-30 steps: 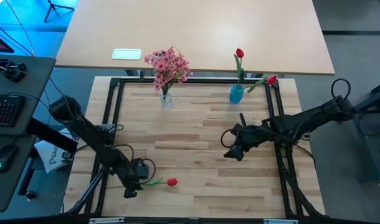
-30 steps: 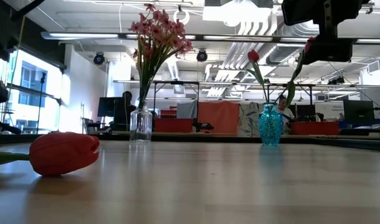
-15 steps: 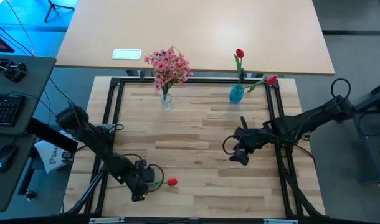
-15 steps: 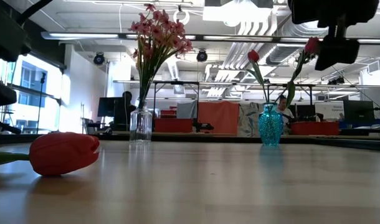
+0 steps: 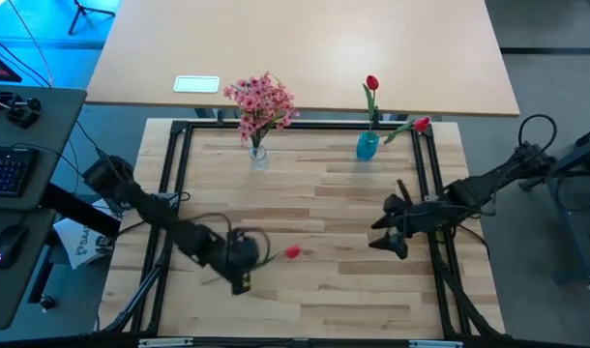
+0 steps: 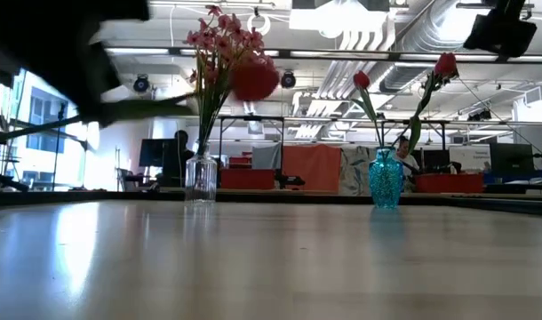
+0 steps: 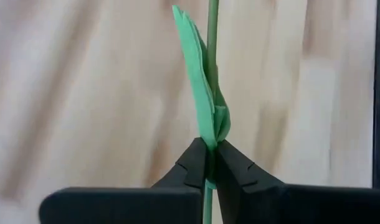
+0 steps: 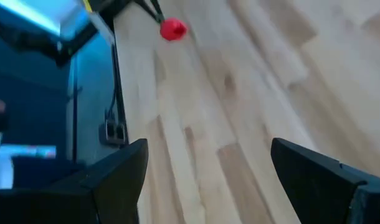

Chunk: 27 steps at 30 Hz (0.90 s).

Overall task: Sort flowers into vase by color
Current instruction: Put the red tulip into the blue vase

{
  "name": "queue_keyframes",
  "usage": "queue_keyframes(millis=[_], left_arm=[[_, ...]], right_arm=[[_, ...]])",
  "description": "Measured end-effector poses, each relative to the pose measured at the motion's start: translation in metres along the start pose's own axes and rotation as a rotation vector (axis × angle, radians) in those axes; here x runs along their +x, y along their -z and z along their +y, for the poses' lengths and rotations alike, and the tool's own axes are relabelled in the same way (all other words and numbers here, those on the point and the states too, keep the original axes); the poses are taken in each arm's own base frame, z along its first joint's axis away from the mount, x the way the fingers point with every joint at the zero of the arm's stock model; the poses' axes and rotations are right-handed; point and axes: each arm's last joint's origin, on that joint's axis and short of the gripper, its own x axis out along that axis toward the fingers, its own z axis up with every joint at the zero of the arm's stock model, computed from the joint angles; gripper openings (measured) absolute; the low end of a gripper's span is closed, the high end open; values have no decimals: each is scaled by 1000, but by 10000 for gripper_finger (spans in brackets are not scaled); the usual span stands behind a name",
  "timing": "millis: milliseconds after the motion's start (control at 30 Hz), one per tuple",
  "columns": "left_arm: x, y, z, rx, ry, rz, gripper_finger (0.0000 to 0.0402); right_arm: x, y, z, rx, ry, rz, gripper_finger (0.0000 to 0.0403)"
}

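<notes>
My left gripper [image 5: 245,266], over the table's near left part, is shut on a red tulip. Its bloom [image 5: 292,252] points toward the table's right and floats well above the tabletop in the low view [image 6: 253,80]. My right gripper [image 5: 392,238] hangs open near the right edge with nothing between its fingers [image 8: 209,180]. A clear vase [image 5: 258,155] at the far side holds pink flowers [image 5: 263,99]. A blue vase [image 5: 368,145] to its right holds two red tulips [image 5: 372,83], one of them leaning right [image 5: 421,124]. My left gripper pinches the tulip's thin green stem between its two fingers, right where the leaf's base [image 7: 210,138] joins it. The fingers come slanting down from the table's left side. Stem and leaf run on past the fingertips. The flower is lifted clear, about level, bloom slightly higher.
A black frame [image 5: 179,184] borders the wooden work surface on its left, far and right sides. A larger pale table [image 5: 305,48] with a white card [image 5: 196,84] lies beyond. Bare wood stretches between the two arms and the vases.
My left gripper has shut on the tulip's stem, then risen and gone toward the table's right and far side. The tulip, which lay on the wood, is now lifted clear and carried along. My right gripper, still open, has drawn back toward the table's right edge.
</notes>
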Motion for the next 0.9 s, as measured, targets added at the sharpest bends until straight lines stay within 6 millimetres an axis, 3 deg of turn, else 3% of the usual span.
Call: queue_keyframes(millis=[233, 333, 433, 533, 767, 900], left_arm=[[-5, -105, 33, -74, 25, -494, 1], [2, -139, 53, -135, 60, -732, 1], [9, -164, 71, -191, 91, -938, 1], [24, -186, 83, -194, 49, -989, 1], [42, -253, 92, -51, -88, -1076, 0], [58, -283, 123, -4, -105, -1185, 0]], right_arm=[[-23, 2, 4, 18, 19, -230, 334], [-35, -11, 13, 55, -66, -421, 334], [-47, -23, 23, -17, -132, -591, 334], [-57, -33, 31, -96, -161, -729, 334], [-83, -52, 41, -217, -138, -1039, 334], [-96, -59, 41, -269, -80, -1168, 334]])
